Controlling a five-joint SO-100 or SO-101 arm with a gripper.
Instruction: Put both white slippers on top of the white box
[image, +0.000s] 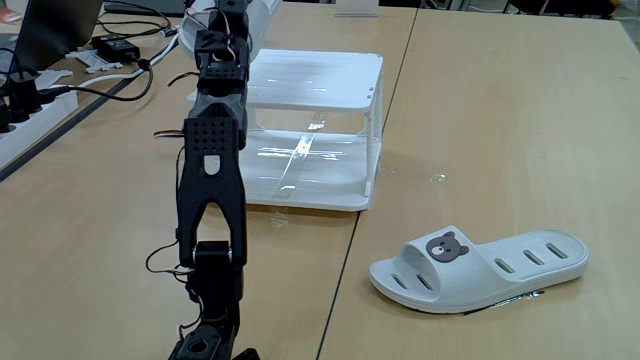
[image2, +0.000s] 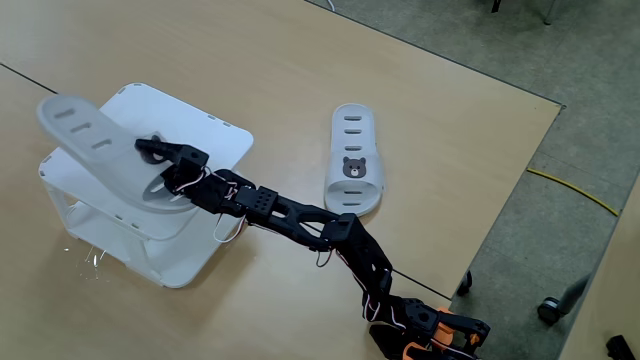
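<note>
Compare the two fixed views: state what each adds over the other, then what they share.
A fixed view adds a power strip and cables at the table's left. A fixed view adds the gripper holding the lifted slipper tilted over the white box, plus grey floor. Both fixed views show the box, the arm and the second slipper on the table.

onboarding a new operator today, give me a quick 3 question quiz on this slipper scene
1. True or false: both off-white rubber bear-badge slippers already lie flat on the white plastic two-tier rack.
2. Where is the slipper that the arm is not holding?
3. The black gripper is: A open and clear, B shut on a slipper, C resting on the table.

Key
1. False.
2. On the wooden table, beside the rack: free slipper.
3. B: the fingers hold the held slipper tilted over the rack top.
</note>
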